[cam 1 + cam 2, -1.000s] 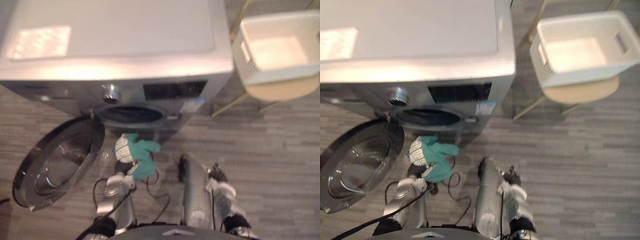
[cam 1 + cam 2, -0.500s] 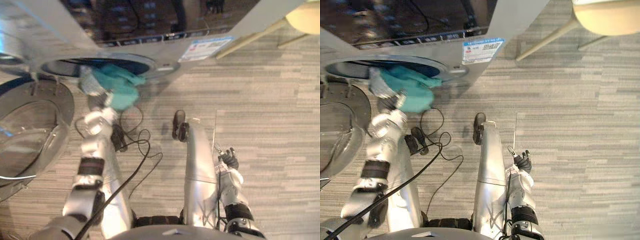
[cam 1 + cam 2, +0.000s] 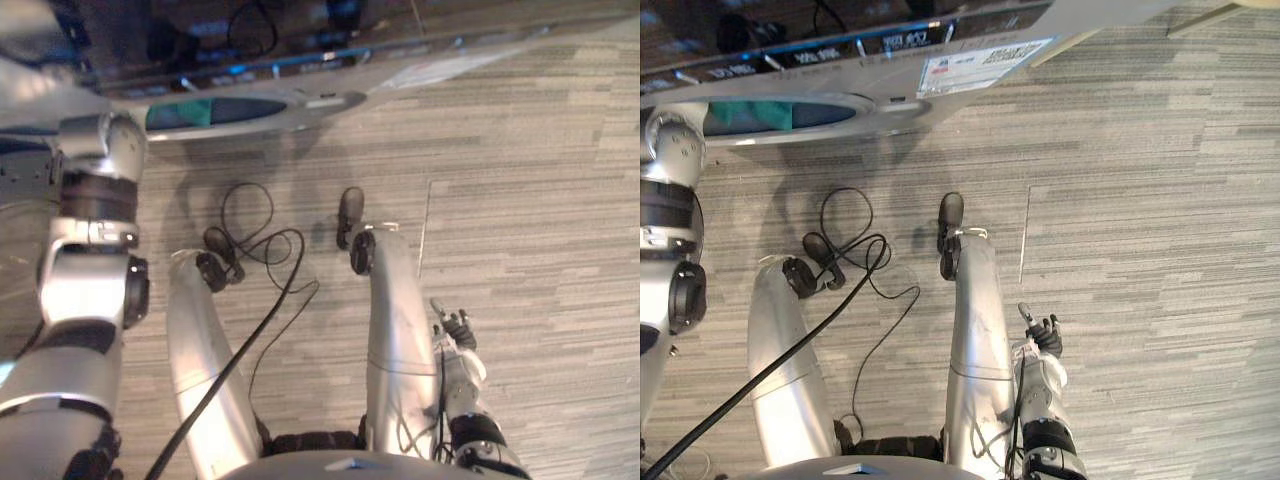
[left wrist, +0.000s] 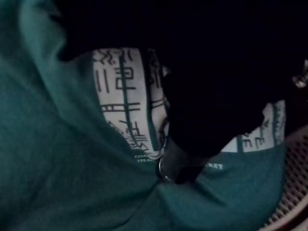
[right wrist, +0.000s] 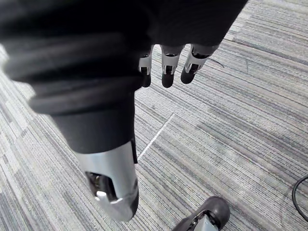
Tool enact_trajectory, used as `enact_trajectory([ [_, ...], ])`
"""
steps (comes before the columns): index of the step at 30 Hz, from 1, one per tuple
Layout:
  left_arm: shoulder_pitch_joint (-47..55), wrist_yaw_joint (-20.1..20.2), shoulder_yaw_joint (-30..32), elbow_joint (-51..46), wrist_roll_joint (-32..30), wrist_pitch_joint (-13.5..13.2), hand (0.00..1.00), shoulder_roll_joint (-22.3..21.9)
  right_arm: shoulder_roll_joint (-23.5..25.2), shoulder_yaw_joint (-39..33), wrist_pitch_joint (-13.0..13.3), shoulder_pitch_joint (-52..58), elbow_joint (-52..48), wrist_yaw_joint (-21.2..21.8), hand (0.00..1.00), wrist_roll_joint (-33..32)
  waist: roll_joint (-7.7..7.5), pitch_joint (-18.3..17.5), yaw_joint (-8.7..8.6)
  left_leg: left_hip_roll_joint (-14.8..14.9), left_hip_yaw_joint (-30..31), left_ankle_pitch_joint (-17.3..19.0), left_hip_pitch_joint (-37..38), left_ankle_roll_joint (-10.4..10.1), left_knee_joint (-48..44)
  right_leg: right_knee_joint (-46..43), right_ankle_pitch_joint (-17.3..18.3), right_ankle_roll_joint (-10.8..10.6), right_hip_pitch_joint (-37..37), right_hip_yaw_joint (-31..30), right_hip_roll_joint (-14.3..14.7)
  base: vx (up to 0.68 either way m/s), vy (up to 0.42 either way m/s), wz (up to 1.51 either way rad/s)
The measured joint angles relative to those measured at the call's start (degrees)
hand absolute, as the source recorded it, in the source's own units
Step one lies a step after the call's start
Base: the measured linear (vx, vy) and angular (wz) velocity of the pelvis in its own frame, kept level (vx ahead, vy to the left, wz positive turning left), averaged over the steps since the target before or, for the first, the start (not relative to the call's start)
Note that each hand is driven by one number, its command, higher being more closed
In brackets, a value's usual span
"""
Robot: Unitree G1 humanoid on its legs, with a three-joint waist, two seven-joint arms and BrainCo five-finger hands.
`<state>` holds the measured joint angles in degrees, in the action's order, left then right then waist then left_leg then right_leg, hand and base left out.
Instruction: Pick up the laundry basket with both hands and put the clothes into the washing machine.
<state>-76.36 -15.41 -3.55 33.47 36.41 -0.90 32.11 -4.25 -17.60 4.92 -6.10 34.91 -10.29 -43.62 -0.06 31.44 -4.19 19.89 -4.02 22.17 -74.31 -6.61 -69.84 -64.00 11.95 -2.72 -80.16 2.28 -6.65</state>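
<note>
Left eye: you are seeing one teal garment point(image 3: 190, 112) lying inside the one washing machine point(image 3: 300, 103), its long axis running side to side.
Left wrist: left hand point(image 4: 175, 169) is resting against it, but I cannot tell its grip.
Right wrist: right hand point(image 5: 166, 67) is hanging relaxed over the floor point(image 5: 231, 125).

Left hand point(image 4: 174, 168) gone into washing machine point(image 3: 300, 100), teal garment point(image 4: 62, 159) now inside

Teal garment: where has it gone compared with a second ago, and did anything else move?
The teal garment went from just in front of the washing machine through the door opening into the drum, carried forward by the left robot hand, which now lies against the cloth inside. The whole view also tipped downward, which is the camera moving. The right robot hand stayed low at the robot's side, open and empty.
</note>
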Motion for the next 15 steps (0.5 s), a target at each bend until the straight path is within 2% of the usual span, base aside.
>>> enact_trajectory([
  [4, -7.5, 0.9, -2.0, 0.2, 0.1, -0.5, 1.0, 2.9, 0.6, -0.1, 0.1, 0.2, 0.1, 0.3, 0.0, -1.3, -0.01, 0.0, -0.65, 0.8, -0.5, 0.1, -0.7, 0.4, 0.0, 1.7, -1.2, -0.3, -0.4, -0.1, 0.8, -0.02, 0.045, -0.16],
  [6, -8.1, 0.6, -2.1, 1.3, 0.7, -2.2, 1.0, 3.4, 1.0, -0.7, 0.2, 1.2, 0.1, 0.4, 0.0, -2.0, -0.01, 0.0, -0.69, 0.8, -1.0, 0.1, -0.9, 0.5, 0.1, 2.1, -1.7, -0.4, -0.9, -0.6, 0.9, -0.01, 0.036, -0.09],
  [9, -9.9, -1.5, -3.3, 5.1, 3.1, -1.6, 1.0, 4.2, 1.1, -1.1, 0.6, 1.6, 1.6, 0.3, 0.0, -2.6, -0.01, 0.0, -0.78, 0.8, -1.0, 0.1, -1.4, 0.6, -0.1, 2.2, -2.0, -0.4, -1.3, -0.6, 0.9, 0.0, 0.021, -0.01],
  [11, -11.1, -2.7, -3.3, 5.4, 0.8, -1.4, 1.0, 5.2, 1.1, -1.1, 1.1, 1.6, 2.2, 0.2, 0.0, -3.4, 0.0, 0.0, -0.91, 0.8, -0.9, 0.1, -1.7, 0.6, -0.3, 2.1, -2.0, -0.5, -1.5, -0.6, 0.9, 0.0, 0.0, 0.0],
  [12, -11.5, -3.9, -3.3, 5.4, -3.1, -1.3, 1.0, 5.6, 1.1, -1.1, 1.2, 2.0, 2.1, 0.2, 0.0, -3.5, 0.0, 0.0, -0.92, 0.8, -0.9, 0.1, -1.8, 0.6, -0.4, 1.8, -2.0, -0.4, -1.7, -0.7, 0.9, 0.0, 0.0, 0.0],
  [13, -11.5, -6.1, -3.4, 5.4, -9.8, -0.5, 0.0, 5.6, 1.2, -1.1, 1.5, 2.7, 2.1, 0.2, 0.0, -3.8, 0.0, 0.0, -0.86, 0.8, -0.7, 0.1, -2.1, 0.6, -0.8, 1.4, -2.0, -0.4, -2.1, -0.7, 0.9, 0.0, 0.0, 0.0],
  [14, -11.6, -7.2, -3.5, 5.4, -12.9, 0.2, 0.0, 5.7, 1.2, -1.1, 1.9, 3.0, 2.1, 0.2, 0.0, -3.8, 0.0, 0.0, -0.85, 0.8, -0.6, 0.1, -2.3, 0.6, -0.9, 1.2, -2.0, -0.4, -2.2, -0.6, 0.9, 0.0, 0.0, 0.0],
  [15, -12.0, -9.2, -4.2, 5.4, -18.7, 1.4, 0.0, 6.3, 1.3, -1.0, 2.7, 3.8, 2.1, 0.3, 0.0, -3.8, -0.01, 0.0, -0.86, 0.8, -0.4, 0.1, -2.7, 0.6, -1.1, 1.0, -2.1, -0.3, -2.5, -0.5, 0.9, 0.0, 0.0, 0.0],
])
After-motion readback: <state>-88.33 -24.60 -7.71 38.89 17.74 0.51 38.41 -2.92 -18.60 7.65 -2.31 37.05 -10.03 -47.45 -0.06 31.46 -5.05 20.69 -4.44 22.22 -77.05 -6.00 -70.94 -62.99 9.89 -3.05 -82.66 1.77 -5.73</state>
